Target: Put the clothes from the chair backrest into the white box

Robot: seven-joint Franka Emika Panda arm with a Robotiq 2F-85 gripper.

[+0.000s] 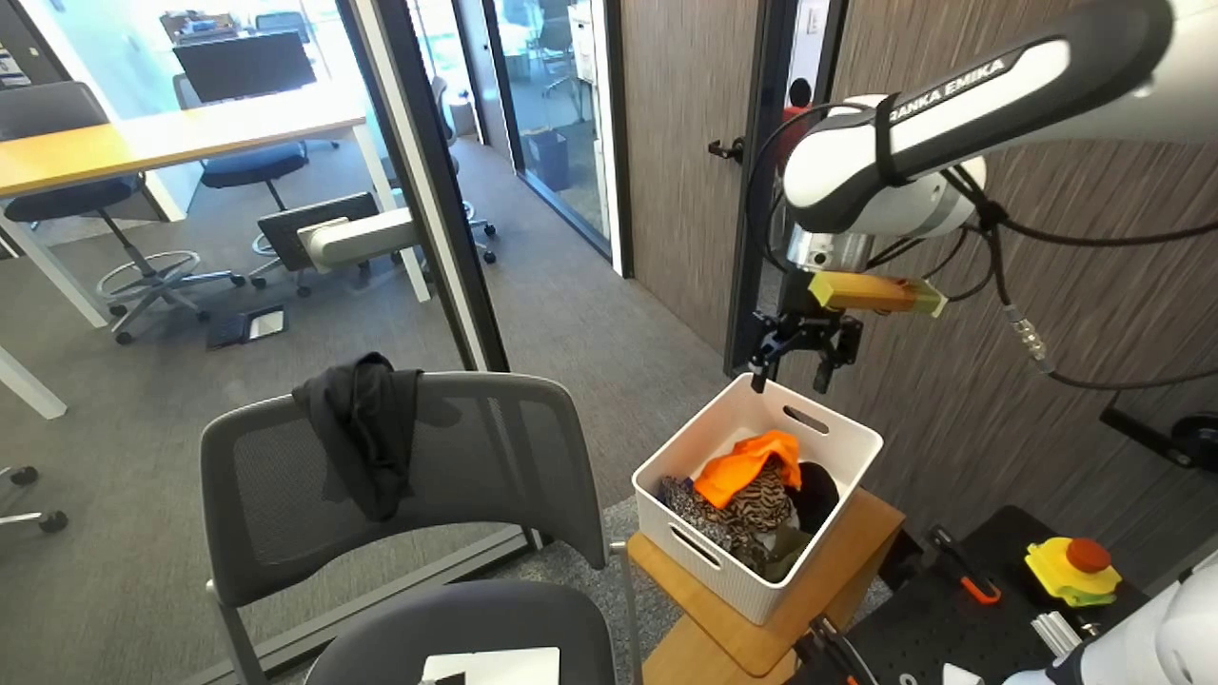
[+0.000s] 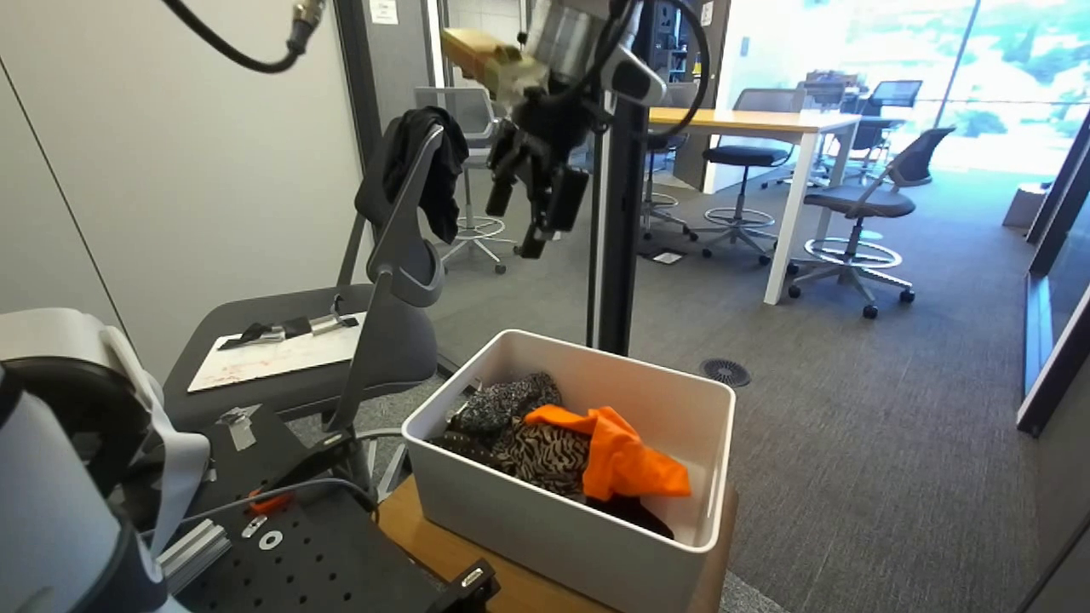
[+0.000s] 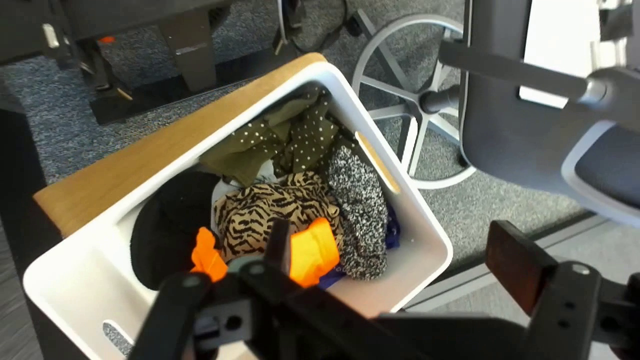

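We have jaws spread wide, holding nothing; crumpled orange cloth (image 2: 626, 455) below them inside white rectangular plastic box (image 2: 553, 536).

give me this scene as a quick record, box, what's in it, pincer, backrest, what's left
white box: open-topped, on a wooden stand
contents: orange cloth, tiger-striped cloth, speckled cloth, olive polka-dot cloth, black item
pincer: open, empty, higher than the box
chair backrest: black garment draped over its top
left to do: black garment into the box
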